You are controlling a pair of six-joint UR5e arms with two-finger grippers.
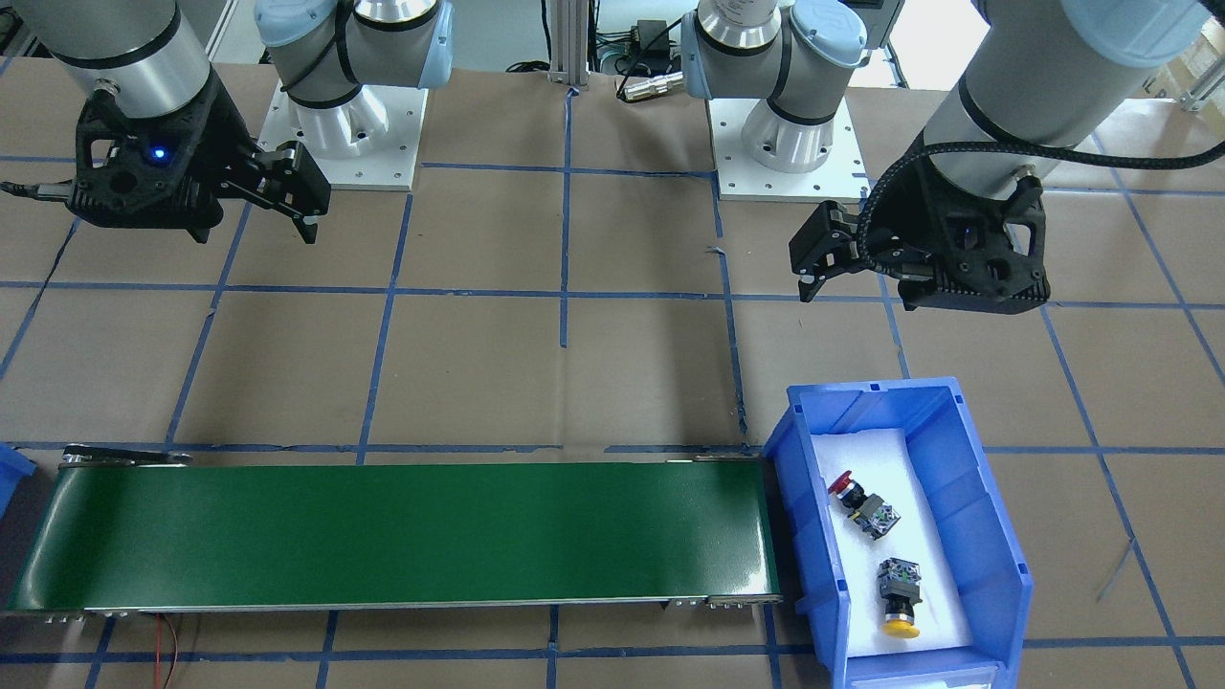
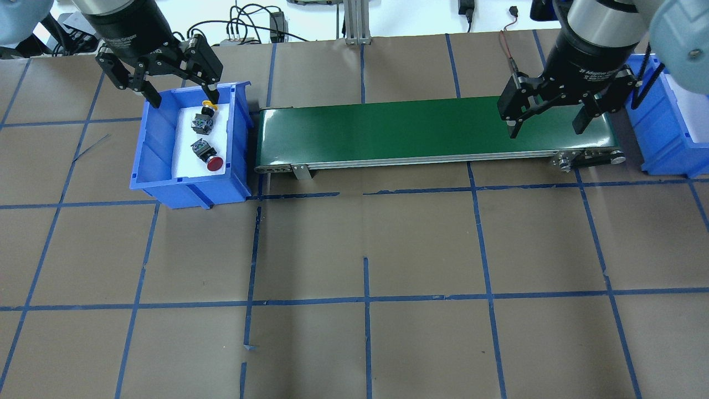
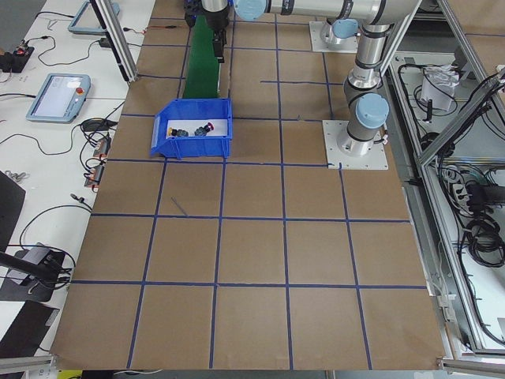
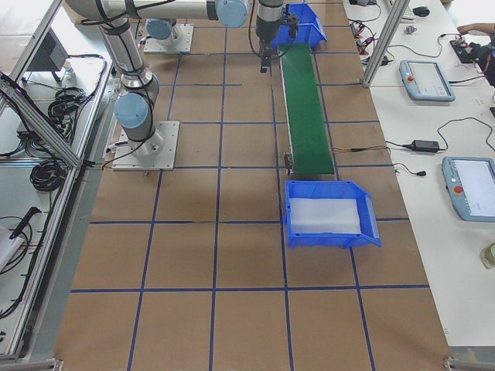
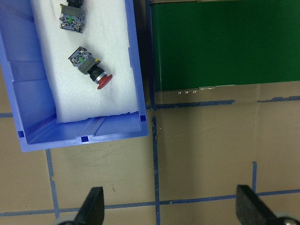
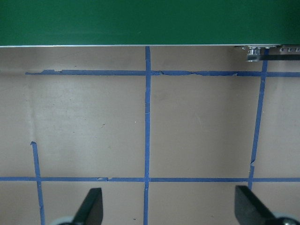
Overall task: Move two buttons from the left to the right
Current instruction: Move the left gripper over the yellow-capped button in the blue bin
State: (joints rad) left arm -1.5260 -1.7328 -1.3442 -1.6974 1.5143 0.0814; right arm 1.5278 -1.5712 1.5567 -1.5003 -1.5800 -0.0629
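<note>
A red-capped button and a yellow-capped button lie on white foam in a blue bin at the belt's left end. They also show in the overhead view, the red one and the yellow one. In the left wrist view the red button is whole and the yellow one's cap is cut off by the top edge. My left gripper is open and empty, raised on the robot's side of the bin. My right gripper is open and empty, raised near the belt's right end.
A green conveyor belt runs between the left bin and a second blue bin with a white foam pad. The brown table has a blue tape grid. A red wire lies beside the belt.
</note>
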